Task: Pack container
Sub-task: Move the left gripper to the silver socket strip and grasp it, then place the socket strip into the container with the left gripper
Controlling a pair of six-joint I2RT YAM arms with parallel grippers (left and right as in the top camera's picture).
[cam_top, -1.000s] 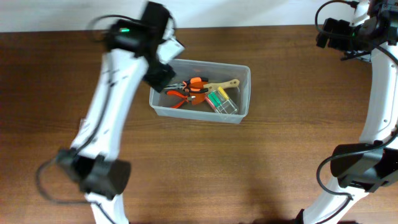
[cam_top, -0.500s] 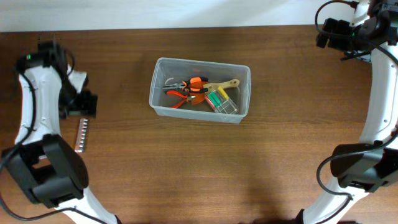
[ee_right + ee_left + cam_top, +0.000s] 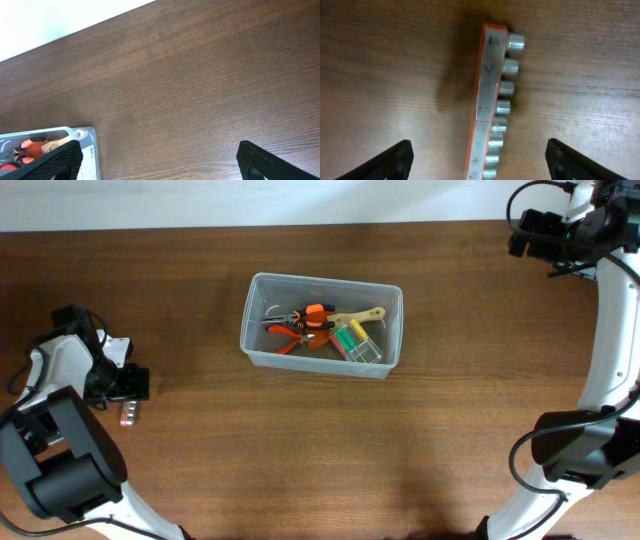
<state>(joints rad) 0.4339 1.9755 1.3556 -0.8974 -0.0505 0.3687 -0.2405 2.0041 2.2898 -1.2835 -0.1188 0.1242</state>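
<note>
- Left gripper point(image 3: 479, 155) hangs wide open, empty, over orange rail of silver sockets point(image 3: 492, 100) by desk's left edge.
- Right gripper point(image 3: 160, 160) gapes empty above far right corner.

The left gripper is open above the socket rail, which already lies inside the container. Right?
Not quite. The socket rail lies on the table, well away from the container; the overhead view shows this. The left gripper is indeed open above it.
</note>
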